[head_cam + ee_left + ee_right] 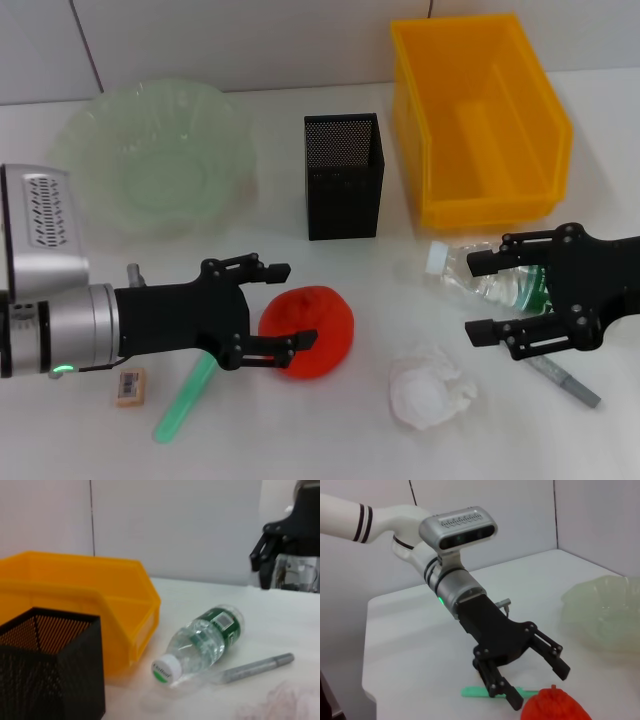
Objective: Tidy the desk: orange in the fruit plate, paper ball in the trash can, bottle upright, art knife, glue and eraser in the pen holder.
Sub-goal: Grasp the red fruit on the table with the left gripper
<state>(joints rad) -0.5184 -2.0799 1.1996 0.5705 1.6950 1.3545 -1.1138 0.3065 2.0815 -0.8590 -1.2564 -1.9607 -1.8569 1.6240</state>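
Head view: left gripper (286,304) spread beside orange (310,330); right gripper (482,297) spread above bottle (478,277).

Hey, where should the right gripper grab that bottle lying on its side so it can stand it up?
Grip the bottle across its clear mid-body, coming from above. It lies flat, white cap toward the pen holder, and the open right gripper is still above it.

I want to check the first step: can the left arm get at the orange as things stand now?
Probably yes. The left end effector is open with its fingers just short of the orange, and nothing lies between them.
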